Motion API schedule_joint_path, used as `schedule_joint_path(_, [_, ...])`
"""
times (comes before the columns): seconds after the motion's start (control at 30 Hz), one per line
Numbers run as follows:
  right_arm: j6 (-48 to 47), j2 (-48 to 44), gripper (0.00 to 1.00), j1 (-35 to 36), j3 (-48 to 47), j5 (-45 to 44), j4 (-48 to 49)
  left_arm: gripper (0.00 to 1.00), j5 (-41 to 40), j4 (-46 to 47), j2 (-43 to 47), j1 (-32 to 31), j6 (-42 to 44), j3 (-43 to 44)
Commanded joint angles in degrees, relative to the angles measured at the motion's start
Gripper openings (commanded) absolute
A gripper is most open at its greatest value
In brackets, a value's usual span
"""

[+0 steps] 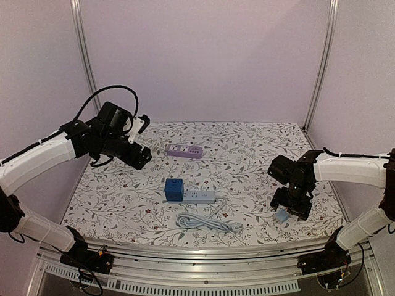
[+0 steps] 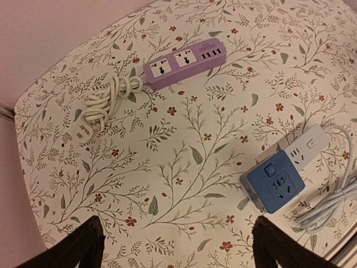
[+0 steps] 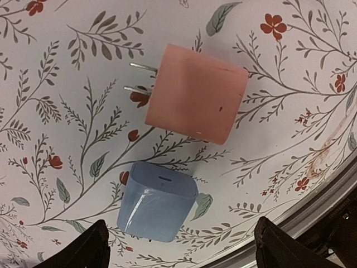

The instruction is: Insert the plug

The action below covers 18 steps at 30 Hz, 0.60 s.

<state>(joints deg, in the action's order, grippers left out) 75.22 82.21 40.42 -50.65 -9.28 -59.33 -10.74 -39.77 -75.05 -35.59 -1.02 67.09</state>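
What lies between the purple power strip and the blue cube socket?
Only bare floral tablecloth lies between the purple power strip and the blue cube socket; the left wrist view shows this stretch.

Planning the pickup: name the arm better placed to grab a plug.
Right. Its open jaws hang directly over the pink plug and blue plug; the left arm is across the table, near the purple power strip.

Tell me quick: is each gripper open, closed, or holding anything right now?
Left gripper: open, holding nothing.
Right gripper: open, empty, hovering over the blue charger.
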Motion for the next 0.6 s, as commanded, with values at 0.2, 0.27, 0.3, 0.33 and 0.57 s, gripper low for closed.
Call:
schedule_joint_path(0.2, [5.8, 1.19, 0.8, -2.7, 7.63, 6.45, 12.85, 0.89, 4.03, 0.53, 3.4, 0.44, -1.67, -3.38])
schedule_joint_path(0.27, [6.13, 1.24, 0.78, -2.72, 7.76, 6.36, 13.69, 0.88, 4.35, 0.36, 3.5, 0.44, -1.75, -3.66])
schedule_joint_path(0.3, [6.12, 1.28, 0.78, -2.7, 7.64, 6.18, 14.14, 0.87, 4.53, 0.31, 3.55, 0.44, -1.76, -3.83])
schedule_joint_path(0.33, [6.02, 1.32, 0.77, -2.68, 7.41, 5.95, 14.24, 0.88, 4.65, 0.33, 3.59, 0.44, -1.73, -3.95])
schedule_joint_path(0.57, [6.09, 2.0, 0.68, -2.71, 6.75, 5.79, 14.02, 0.87, 4.97, 0.57, 3.12, 0.44, -0.97, -4.25])
